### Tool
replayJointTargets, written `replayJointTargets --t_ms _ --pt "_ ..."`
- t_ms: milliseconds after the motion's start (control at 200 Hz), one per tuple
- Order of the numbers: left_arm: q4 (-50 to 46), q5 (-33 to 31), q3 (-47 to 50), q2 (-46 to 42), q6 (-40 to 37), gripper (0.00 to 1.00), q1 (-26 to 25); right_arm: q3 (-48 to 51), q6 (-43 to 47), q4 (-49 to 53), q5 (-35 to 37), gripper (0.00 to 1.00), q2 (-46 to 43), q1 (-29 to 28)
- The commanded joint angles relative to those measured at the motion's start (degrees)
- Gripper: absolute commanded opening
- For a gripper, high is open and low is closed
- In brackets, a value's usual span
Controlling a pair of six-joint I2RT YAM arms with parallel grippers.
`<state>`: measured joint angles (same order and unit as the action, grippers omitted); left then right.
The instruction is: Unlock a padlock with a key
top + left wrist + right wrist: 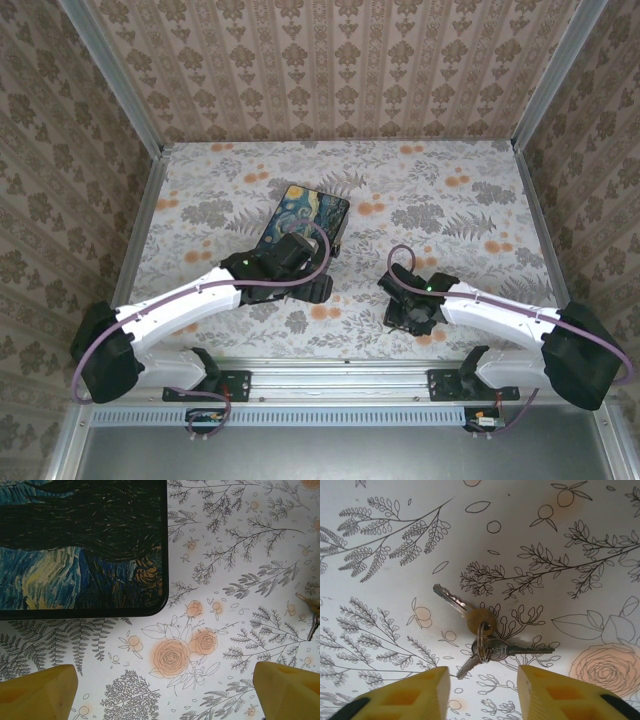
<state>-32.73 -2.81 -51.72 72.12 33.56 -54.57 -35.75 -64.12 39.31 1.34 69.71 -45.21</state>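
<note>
The left claw (162, 692) hangs spread wide over the worktop (240, 555), beside the rounded corner of the painted box (80, 545); what the box holds cannot be told. Further right, the right claw (482, 692) stands part-spread and empty, with the key (465, 611), 1 of 3 on a ring (481, 647), lying flat just ahead of its tips.

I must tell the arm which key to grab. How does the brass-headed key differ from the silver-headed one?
The brass-headed key has a dull tan head; the silver-headed key has a shiny grey one. The brass-headed key's blade points up-left in the right wrist view; the silver-headed key's points right. The brass-headed key lies farther from the right tool than the silver-headed key. Both share one ring and lie flat on the table.
</note>
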Motion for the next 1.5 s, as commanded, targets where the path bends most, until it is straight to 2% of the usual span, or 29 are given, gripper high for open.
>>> replayJointTargets --t_ms 0,90,225,510,645,795,955,1040,1285,1490 --pt "0.0 0.4 0.5 -1.1 -0.9 0.92 0.7 -0.3 -4.0 -0.4 0.8 0.49 0.9 -0.6" --pt "0.0 0.5 0.3 -0.9 -1.3 0.92 0.8 -0.3 -6.8 -2.0 0.8 0.55 1.4 -1.1" --pt "0.1 0.7 0.4 -1.1 -1.9 0.92 1.5 -0.5 -8.2 -4.1 1.0 0.55 4.1 -1.2" --pt "-0.4 1.4 0.8 -2.0 -3.2 0.92 2.2 -1.7 -6.1 -3.9 3.4 0.28 8.4 -0.8" --pt "-0.1 1.8 1.1 -2.2 -3.6 0.92 2.5 -1.0 -4.7 -4.7 2.9 0.24 8.9 1.1" --pt "0.2 2.0 1.0 -2.1 -3.8 0.92 2.7 -2.7 -0.1 -3.1 2.8 0.27 9.7 3.1" --pt "0.2 2.3 1.0 -1.8 -4.1 0.92 3.0 -7.4 3.4 1.4 3.6 0.38 9.7 3.5" --pt "0.6 2.5 1.1 -1.6 -4.1 0.92 3.2 -7.7 3.0 1.3 2.5 0.40 9.7 3.2" --pt "0.5 3.2 0.4 -1.0 -5.1 0.92 3.5 -4.8 -1.3 -0.5 3.2 0.41 9.2 1.2" --pt "0.4 3.9 0.0 -0.7 -5.5 0.92 3.5 -6.1 4.1 0.0 5.9 0.34 13.4 1.7"
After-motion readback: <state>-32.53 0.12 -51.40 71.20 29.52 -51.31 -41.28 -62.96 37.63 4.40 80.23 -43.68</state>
